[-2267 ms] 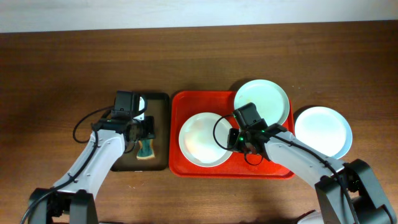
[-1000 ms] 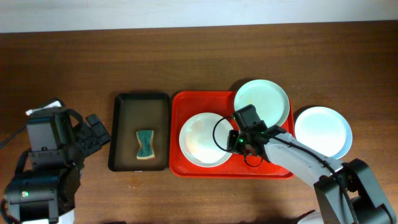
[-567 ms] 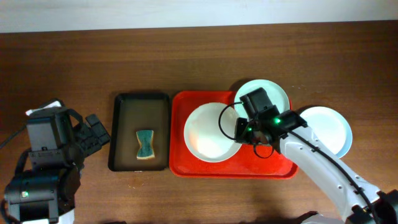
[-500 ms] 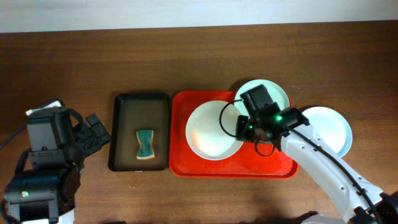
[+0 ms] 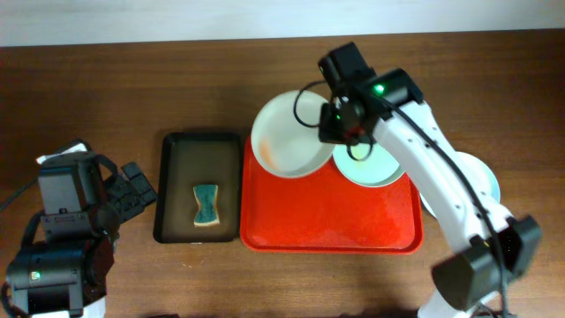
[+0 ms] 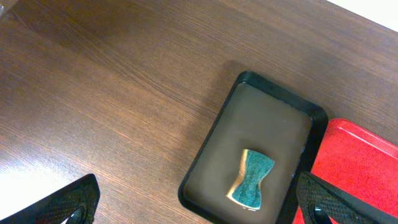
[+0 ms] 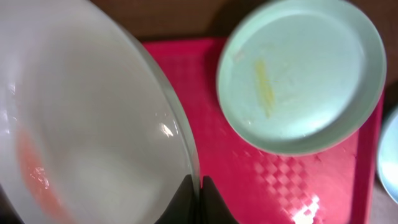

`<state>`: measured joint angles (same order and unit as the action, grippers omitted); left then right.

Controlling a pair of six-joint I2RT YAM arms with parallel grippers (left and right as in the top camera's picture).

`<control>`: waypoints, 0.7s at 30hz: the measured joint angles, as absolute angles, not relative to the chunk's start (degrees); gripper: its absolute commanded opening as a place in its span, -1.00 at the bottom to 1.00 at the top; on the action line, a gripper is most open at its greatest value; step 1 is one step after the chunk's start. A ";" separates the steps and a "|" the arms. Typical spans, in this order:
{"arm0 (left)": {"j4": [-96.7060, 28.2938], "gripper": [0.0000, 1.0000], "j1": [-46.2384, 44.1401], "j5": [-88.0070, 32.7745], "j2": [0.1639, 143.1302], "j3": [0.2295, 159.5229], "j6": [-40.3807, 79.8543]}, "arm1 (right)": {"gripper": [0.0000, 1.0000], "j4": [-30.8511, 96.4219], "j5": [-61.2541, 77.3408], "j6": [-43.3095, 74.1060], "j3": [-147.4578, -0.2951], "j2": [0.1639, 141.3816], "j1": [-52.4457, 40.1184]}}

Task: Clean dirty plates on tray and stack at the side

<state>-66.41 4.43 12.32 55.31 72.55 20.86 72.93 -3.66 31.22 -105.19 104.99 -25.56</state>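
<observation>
Over the far left corner of the tray: a round, shallow white plate (image 5: 284,137) (image 7: 81,124) is held up off the surface, tilted, overlapping the tray's far rim.
Right tool: the right tool (image 5: 333,124) (image 7: 199,196) is pinched fully closed on the white plate's right rim, one finger on each face.
White plate surface: a reddish patch shows low on its left side in the wrist view (stain or reflection, I cannot tell).
Tray: the large red plastic tray (image 5: 327,221) (image 7: 261,180), rectangular with a raised rim, lies on the brown wooden desk (image 5: 132,88).
Green plate: a pale green plate (image 5: 362,170) (image 7: 305,74) rests in the tray's far right part, partly under the right arm, with a yellowish smear (image 7: 264,87) near its middle.
Blue plate: a pale blue plate (image 5: 491,184) sits on the desk just beside the tray's right edge (mostly hidden by the arm).
Black tray: a narrower black tray (image 5: 181,168) lies just left of the red one, with a teal sponge (image 5: 206,205) (image 6: 250,177) in it.
Left tool: the left tool (image 6: 199,208) hangs over the desk left of the black tray, jaws spread wide, holding nothing.
</observation>
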 measured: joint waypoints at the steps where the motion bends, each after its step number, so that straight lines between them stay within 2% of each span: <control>1: -66.43 0.98 4.43 12.29 55.33 72.55 20.86 | -0.92 73.45 -5.06 31.07 -109.03 108.22 -27.42; 12: -66.43 0.98 4.43 12.29 55.33 72.55 20.86 | -0.92 68.16 -20.05 30.33 -110.54 112.88 -42.17; 21: -66.43 0.99 4.43 12.29 55.33 72.55 20.86 | -0.92 61.36 -43.27 25.76 -110.59 112.88 -55.22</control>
<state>-66.43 4.43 12.29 55.33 72.55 20.86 61.36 -43.27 25.76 -110.59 112.88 -55.22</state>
